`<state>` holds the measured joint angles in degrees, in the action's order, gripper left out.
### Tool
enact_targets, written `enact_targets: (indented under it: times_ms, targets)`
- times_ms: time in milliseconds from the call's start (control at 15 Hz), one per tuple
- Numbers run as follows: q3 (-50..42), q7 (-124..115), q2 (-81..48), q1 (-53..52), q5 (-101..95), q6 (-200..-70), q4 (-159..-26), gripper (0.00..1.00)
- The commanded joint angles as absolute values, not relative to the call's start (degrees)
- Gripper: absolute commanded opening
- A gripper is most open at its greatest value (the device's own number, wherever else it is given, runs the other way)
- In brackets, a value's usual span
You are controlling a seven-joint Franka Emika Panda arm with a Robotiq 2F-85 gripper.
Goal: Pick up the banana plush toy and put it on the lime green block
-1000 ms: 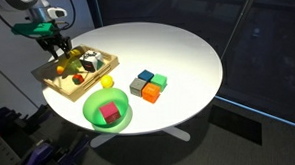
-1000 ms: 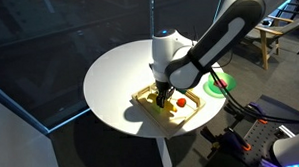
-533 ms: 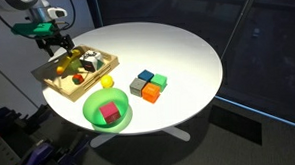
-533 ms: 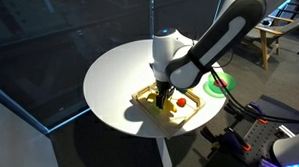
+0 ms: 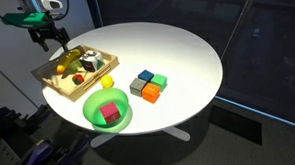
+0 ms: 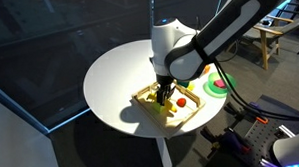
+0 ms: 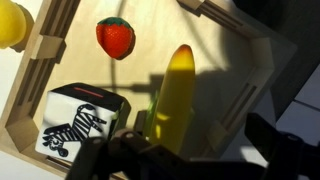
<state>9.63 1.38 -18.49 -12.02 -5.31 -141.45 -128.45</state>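
The banana plush toy (image 7: 176, 92) lies in the wooden tray (image 7: 45, 45), its tip pointing away from me in the wrist view. My gripper (image 7: 190, 162) hangs open just above its near end, holding nothing. In both exterior views the gripper (image 5: 50, 42) (image 6: 166, 96) hovers over the tray (image 5: 58, 89) at the table's edge. The lime green block (image 5: 158, 81) sits in a cluster with a blue cube (image 5: 145, 76), a grey cube (image 5: 137, 87) and an orange cube (image 5: 150, 93), well away from the gripper.
The tray also holds a red strawberry toy (image 7: 116, 38) and a zebra-print cube (image 7: 84, 122). A yellow ball (image 5: 107, 82) lies between tray and cubes. A green bowl (image 5: 93, 117) with a magenta cube (image 5: 110, 113) stands at the table's front edge.
The gripper has lifted a little higher above the tray and its fingers have spread. The banana stays in the tray.
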Motion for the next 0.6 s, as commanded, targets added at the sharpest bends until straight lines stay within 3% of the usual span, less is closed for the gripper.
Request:
enact_targets:
  times_ms: [0, 533]
  targets:
    - [9.9, 0.4, -14.4, -11.1, -2.6, -137.0, -130.0, 1.00]
    - [7.5, -8.8, -6.8, -10.6, -1.3, -135.4, -134.8, 1.00]
